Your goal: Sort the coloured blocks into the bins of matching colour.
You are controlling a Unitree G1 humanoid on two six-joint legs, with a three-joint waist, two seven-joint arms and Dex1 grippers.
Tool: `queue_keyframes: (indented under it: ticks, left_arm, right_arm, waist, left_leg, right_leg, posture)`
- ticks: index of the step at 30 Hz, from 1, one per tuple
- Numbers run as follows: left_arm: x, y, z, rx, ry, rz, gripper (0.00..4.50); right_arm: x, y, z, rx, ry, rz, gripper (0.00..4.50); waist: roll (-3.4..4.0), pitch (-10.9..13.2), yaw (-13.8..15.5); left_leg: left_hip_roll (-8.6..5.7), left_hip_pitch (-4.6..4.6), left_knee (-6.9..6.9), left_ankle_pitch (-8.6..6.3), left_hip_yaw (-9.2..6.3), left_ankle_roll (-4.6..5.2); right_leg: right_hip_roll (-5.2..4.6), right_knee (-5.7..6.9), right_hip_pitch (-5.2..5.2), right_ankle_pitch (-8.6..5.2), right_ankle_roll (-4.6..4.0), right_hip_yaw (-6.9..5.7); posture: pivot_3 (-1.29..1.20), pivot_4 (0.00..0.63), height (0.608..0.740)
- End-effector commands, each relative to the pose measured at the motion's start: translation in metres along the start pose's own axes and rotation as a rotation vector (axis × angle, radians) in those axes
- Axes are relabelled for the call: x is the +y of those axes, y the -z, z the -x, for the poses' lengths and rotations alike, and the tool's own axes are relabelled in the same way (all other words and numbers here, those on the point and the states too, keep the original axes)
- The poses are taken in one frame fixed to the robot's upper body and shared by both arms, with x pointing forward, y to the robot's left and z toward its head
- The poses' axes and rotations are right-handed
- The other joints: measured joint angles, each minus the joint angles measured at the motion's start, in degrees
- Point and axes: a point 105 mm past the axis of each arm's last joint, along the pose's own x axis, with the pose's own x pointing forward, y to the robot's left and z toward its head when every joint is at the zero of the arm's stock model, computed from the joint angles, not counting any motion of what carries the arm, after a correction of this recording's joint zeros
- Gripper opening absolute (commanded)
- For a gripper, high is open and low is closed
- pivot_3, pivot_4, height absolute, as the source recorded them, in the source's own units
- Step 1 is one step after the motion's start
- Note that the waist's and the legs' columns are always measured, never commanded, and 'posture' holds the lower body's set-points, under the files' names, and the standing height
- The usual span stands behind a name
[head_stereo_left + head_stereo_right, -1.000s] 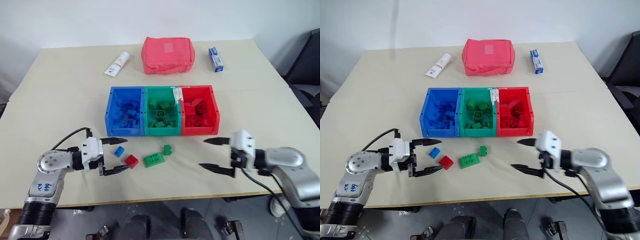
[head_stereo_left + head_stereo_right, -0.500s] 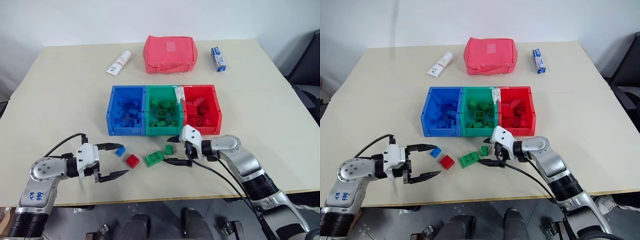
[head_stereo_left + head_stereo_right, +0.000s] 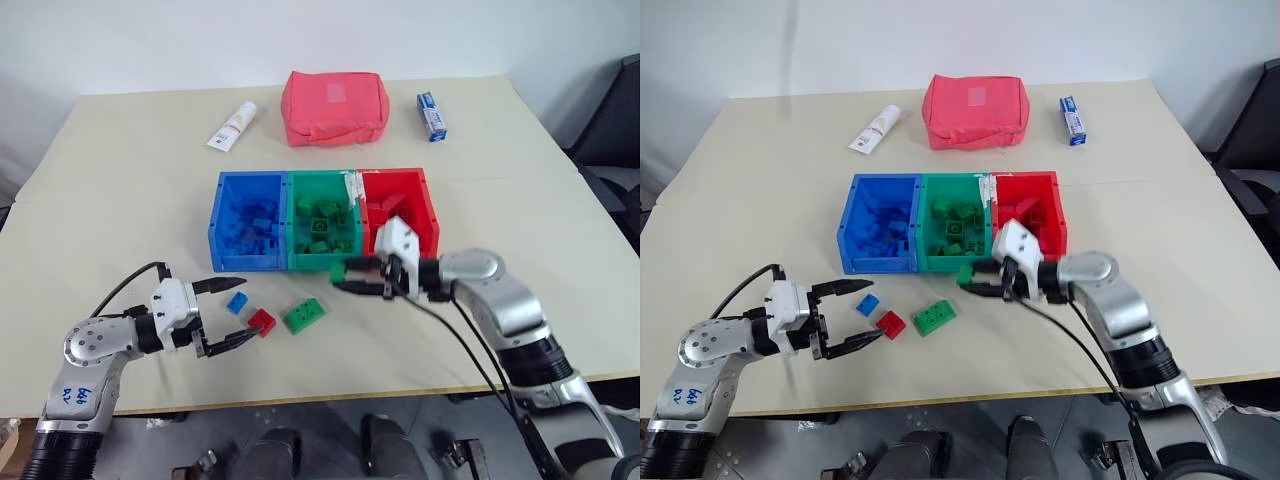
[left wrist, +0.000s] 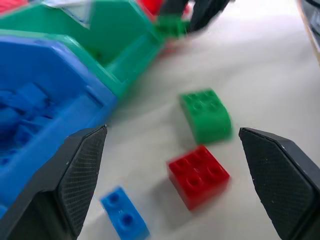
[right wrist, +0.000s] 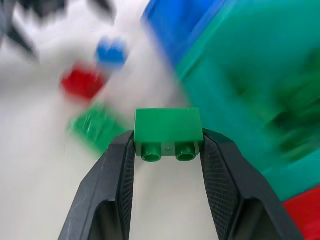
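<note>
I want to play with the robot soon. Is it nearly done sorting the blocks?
Nearly. The bins already hold many matching blocks. The right gripper holds a small green block by the green bin. Left on the table: a blue block, a red block and a bigger green block.

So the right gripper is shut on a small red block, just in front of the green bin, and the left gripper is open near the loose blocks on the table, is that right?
Not quite: the block in the right gripper is green, not red. The right wrist view shows the small green block pinched between its fingers. The rest holds: it is just in front of the green bin, and the left gripper is open near the loose blocks on the table.
</note>
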Motion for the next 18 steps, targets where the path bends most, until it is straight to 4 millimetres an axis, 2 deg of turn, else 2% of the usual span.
queue_keyframes:
  ticks: [1, 3, 4, 6, 9, 12, 13, 15, 18]
  left_arm:
    - [0.006, -0.008, 0.004, -0.029, -0.044, -0.008, 4.5]
    - [0.007, -0.008, 0.004, -0.028, -0.057, -0.001, 4.5]
    - [0.008, -0.007, 0.004, -0.027, -0.061, 0.0, 4.5]
    - [0.009, -0.007, 0.004, -0.026, -0.069, 0.004, 4.5]
    - [0.01, -0.007, 0.005, -0.024, -0.076, 0.008, 4.5]
    - [0.012, -0.007, 0.01, -0.023, -0.084, 0.017, 4.5]
    - [0.015, -0.006, 0.013, -0.017, -0.093, 0.017, 4.5]
    - [0.023, -0.001, 0.025, 0.031, -0.116, 0.011, 4.5]
    - [0.03, 0.01, 0.043, 0.131, -0.118, -0.015, 4.5]
  right_arm:
    - [-0.03, -0.034, -0.002, -0.096, 0.151, 0.015, 1.84]
    - [-0.05, -0.035, -0.006, -0.076, 0.24, 0.036, 1.84]
    - [-0.056, -0.035, -0.008, -0.073, 0.267, 0.042, 2.05]
    - [-0.061, -0.035, -0.011, -0.076, 0.276, 0.041, 2.53]
    - [-0.061, -0.036, -0.012, -0.087, 0.266, 0.045, 3.51]
    - [-0.058, -0.039, -0.003, -0.114, 0.247, 0.073, 4.46]
    - [-0.054, -0.039, 0.003, -0.127, 0.224, 0.09, 4.46]
    - [-0.034, -0.035, 0.027, -0.171, 0.135, 0.136, 4.46]
    - [-0.006, -0.012, 0.067, -0.149, 0.027, 0.216, 4.46]
  waist:
    - [0.0, 0.0, -0.14]
    - [0.0, 0.0, -0.2]
    - [0.0, 0.0, -0.27]
    - [0.0, 0.0, -0.16]
    - [0.0, 0.0, -0.34]
    - [0.0, 0.0, -0.98]
    - [0.0, 0.0, -1.11]
    - [0.0, 0.0, -0.91]
    - [-0.01, 0.0, -0.68]
  left_leg:
    - [0.01, 0.0, -0.02, 0.0, 0.0, -0.01]
    - [0.0, 0.02, -0.04, 0.0, 0.0, -0.03]
    - [0.0, 0.02, -0.04, 0.0, 0.0, -0.02]
    - [-0.02, 0.01, -0.06, -0.01, -0.01, -0.01]
    - [-0.06, -0.03, -0.07, -0.03, 0.01, 0.03]
    - [-0.05, -0.04, -0.08, -0.05, 0.03, 0.05]
    - [-0.05, -0.05, -0.07, -0.04, 0.03, 0.05]
    - [-0.03, -0.05, -0.07, -0.05, 0.02, 0.05]
    - [-0.02, -0.06, -0.1, -0.07, -0.05, 0.06]
  right_leg:
    - [0.01, 0.02, -0.02, 0.0, -0.01, 0.0]
    - [0.0, 0.08, -0.03, -0.01, -0.05, -0.04]
    - [0.0, 0.13, -0.03, 0.0, -0.08, -0.05]
    - [-0.02, 0.17, -0.03, 0.01, -0.09, -0.08]
    - [-0.05, 0.15, -0.05, 0.01, -0.1, -0.1]
    - [-0.06, 0.15, -0.06, 0.02, -0.09, -0.14]
    - [-0.06, 0.14, -0.06, 0.01, -0.09, -0.14]
    - [-0.05, 0.14, -0.06, 0.01, -0.09, -0.15]
    - [-0.04, 0.07, -0.02, 0.01, -0.09, -0.26]
  posture:
    - [0.0, 0.15, 0.74]
    - [0.0, 0.15, 0.74]
    - [0.0, 0.15, 0.74]
    - [0.0, 0.15, 0.74]
    - [0.0, 0.15, 0.74]
    - [0.0, 0.15, 0.74]
    - [0.0, 0.15, 0.74]
    - [0.0, 0.15, 0.74]
    - [0.0, 0.15, 0.74]
